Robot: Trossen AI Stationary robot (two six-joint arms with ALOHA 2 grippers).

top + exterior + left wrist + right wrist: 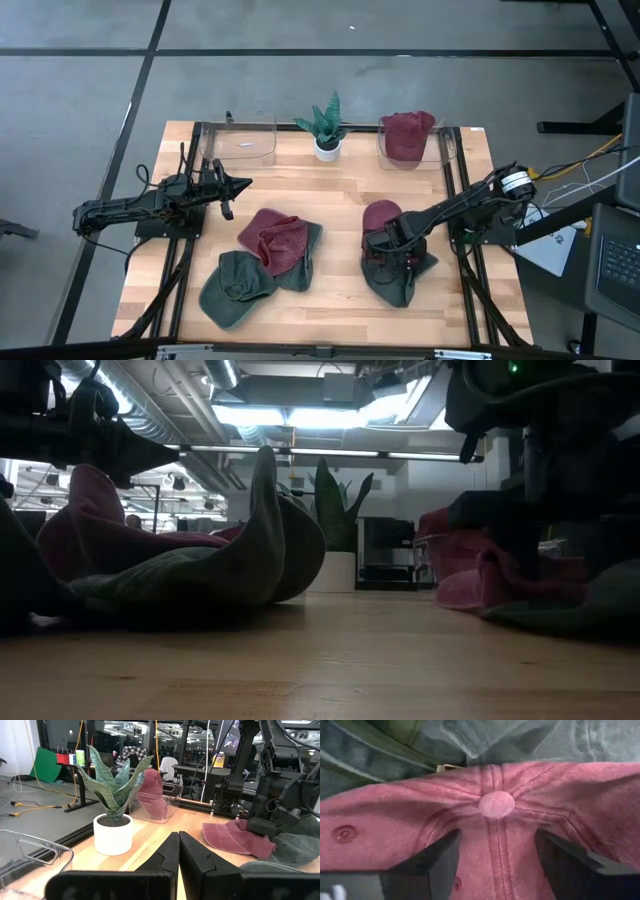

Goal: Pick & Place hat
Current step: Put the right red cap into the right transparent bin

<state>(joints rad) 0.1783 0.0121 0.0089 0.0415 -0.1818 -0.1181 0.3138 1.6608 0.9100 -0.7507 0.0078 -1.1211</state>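
Overhead, light wooden table (330,185) on grey concrete floor (300,85), caps scattered.

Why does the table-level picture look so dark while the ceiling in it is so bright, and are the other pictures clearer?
Low view: ceiling lights blaze behind, so the hats and plant show as dim, backlit shapes. High view: evenly lit, soft shadows on the table. Left wrist view: plant sharp, shut fingers near and dark. Right wrist view: the red hat fills the picture, its nearest fabric blurred, between open fingers.

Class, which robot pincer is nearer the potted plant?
Left. The shut left pincer points toward the potted plant from the table's left side; the open right pincer is lower, over a red hat.
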